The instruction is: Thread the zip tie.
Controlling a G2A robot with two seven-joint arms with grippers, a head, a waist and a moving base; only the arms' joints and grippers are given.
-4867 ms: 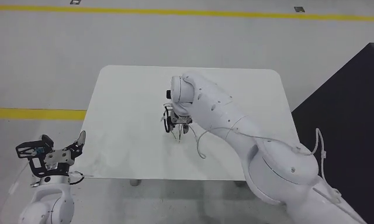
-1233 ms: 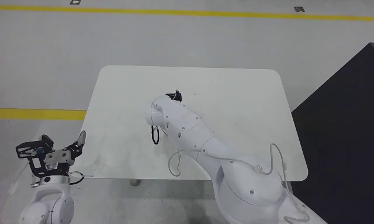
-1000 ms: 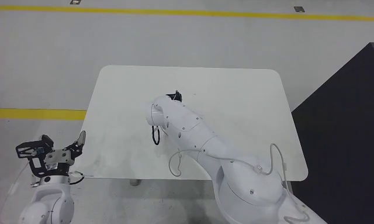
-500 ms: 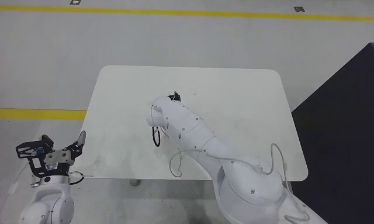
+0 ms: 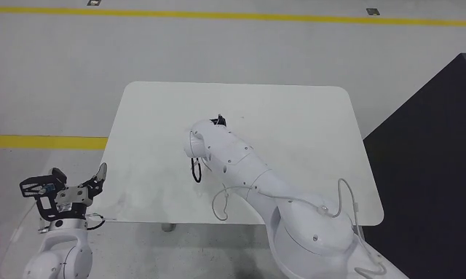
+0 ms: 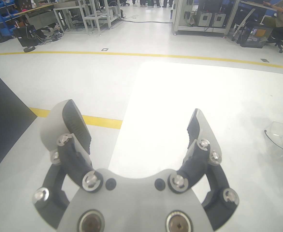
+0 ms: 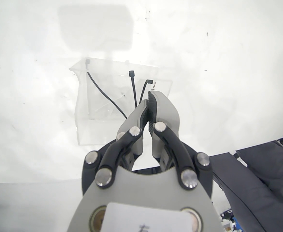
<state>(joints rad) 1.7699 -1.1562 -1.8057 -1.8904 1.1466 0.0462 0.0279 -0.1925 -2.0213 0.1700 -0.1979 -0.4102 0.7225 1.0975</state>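
Zip ties [image 7: 133, 85]: black, three, standing in clear box [image 7: 95, 131] on tabletop [image 5: 313, 126]. Right gripper [image 7: 149, 98]: over the box, jaws pressed shut, ties running behind them; whether they grip one cannot be told. Left gripper [image 6: 134, 121]: off the tabletop's near-left corner, jaws wide apart, empty.

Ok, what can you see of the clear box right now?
The box is a small cube of clear, stiff plastic. It looks open at the top and stands upright on the white table. Three black zip ties lean inside it with their heads up near the rim, one of them at a corner. The shut right tool hangs over one side. The ties' lower ends are hidden behind it, so I cannot tell whether it touches the box.
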